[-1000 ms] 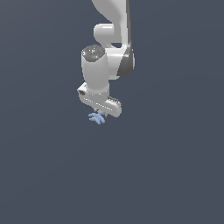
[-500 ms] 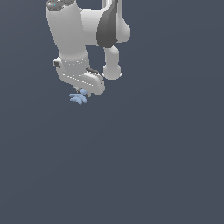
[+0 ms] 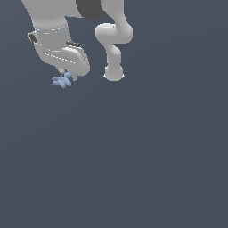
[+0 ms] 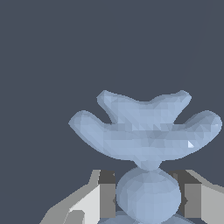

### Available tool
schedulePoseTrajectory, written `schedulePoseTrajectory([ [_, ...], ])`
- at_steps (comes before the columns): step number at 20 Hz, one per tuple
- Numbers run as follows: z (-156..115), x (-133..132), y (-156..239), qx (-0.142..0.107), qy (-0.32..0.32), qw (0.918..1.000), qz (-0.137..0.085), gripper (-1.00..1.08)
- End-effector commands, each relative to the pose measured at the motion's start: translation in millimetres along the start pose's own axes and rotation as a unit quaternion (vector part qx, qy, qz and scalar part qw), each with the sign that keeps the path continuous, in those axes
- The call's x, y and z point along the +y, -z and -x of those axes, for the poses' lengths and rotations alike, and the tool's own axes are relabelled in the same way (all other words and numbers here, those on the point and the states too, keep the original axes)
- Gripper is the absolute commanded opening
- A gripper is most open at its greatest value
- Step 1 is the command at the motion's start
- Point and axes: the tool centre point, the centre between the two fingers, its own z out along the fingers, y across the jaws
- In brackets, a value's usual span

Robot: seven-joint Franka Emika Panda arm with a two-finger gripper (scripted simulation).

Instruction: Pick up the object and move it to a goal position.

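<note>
The object (image 3: 62, 81) is a small pale-blue spiky piece hanging under the white arm near the exterior view's upper left. My gripper (image 3: 67, 75) is shut on it, and the prongs stick out below the fingers. In the wrist view the object (image 4: 146, 131) fills the middle, its rounded lobe wedged between the two fingertips (image 4: 107, 194), its curved prongs spreading beyond them. The fingers are mostly hidden behind the hand in the exterior view.
The arm's white base (image 3: 114, 73) stands on the plain dark-grey floor (image 3: 133, 156) to the exterior view's right of the gripper. The arm's links (image 3: 58, 40) fill the top left of that view.
The gripper has carried the object toward the exterior view's left and upward over the last second, still held. The arm looms larger and its base has come into view.
</note>
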Motion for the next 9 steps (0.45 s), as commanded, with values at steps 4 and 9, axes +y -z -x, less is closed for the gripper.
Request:
schedulePoseTrajectory([
  [4,-3.2,14.0,20.6,-0.001,0.001,1.0,0.001,-1.0],
  [9,-5.0,16.3,25.0,0.0,0.001,1.0,0.001,-1.0],
])
